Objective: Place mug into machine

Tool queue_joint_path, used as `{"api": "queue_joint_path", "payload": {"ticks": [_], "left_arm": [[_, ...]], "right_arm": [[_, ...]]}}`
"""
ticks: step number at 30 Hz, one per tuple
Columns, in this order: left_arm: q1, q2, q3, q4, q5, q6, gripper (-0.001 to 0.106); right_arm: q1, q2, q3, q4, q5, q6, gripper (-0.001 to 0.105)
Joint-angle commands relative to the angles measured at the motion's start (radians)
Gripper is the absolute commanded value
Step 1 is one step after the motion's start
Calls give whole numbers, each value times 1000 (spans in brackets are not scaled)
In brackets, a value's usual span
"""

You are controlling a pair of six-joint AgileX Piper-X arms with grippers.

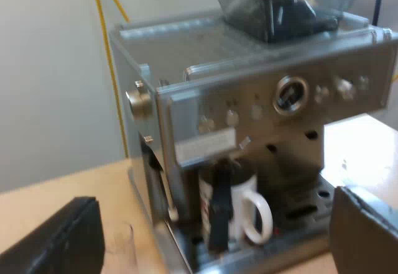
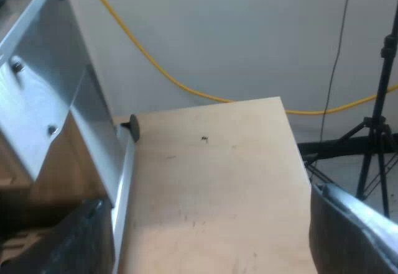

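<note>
In the machine [image 1: 249,109], mug [image 1: 243,192], upright

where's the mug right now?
In the left wrist view the white mug stands on the drip tray at the espresso machine front. Its handle is turned outward, and a dark upright piece is just in front of it.

The mug [image 1: 244,194] stands in the espresso machine's [image 1: 261,94] front, the measuring glass [image 1: 122,246] on the table [image 1: 62,190] beside.
</note>
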Motion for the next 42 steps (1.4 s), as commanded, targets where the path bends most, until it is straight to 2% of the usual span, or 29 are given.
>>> {"api": "queue_joint_path", "payload": {"ticks": [1,8,13,17,21,25,29,31,35,42], "left_arm": [[3,-67,29,51,-4,-4,85],[3,-251,98,164,-4,-4,85],[3,-359,107,256,-8,-4,85],[6,-361,97,335,-23,-5,85],[6,-362,97,349,-26,-5,85],[6,-362,101,352,-46,-5,85],[6,-362,136,283,-140,-5,85],[6,-360,163,242,-160,-5,85],[6,-360,235,173,-161,-5,85],[6,-360,340,175,-161,-5,85]], "right_arm": [[0,-86,21,53,-10,-20,66],[0,-280,52,160,-10,-20,66],[0,-397,94,209,-10,-20,66],[0,-508,149,238,-10,-20,66],[0,-496,163,307,-15,-16,66],[0,-502,187,283,-17,-16,66],[0,-500,206,212,-17,-16,66],[0,-500,217,178,-17,-16,66],[0,-500,255,123,-17,-14,66],[0,-498,327,111,-17,-14,66]]}}
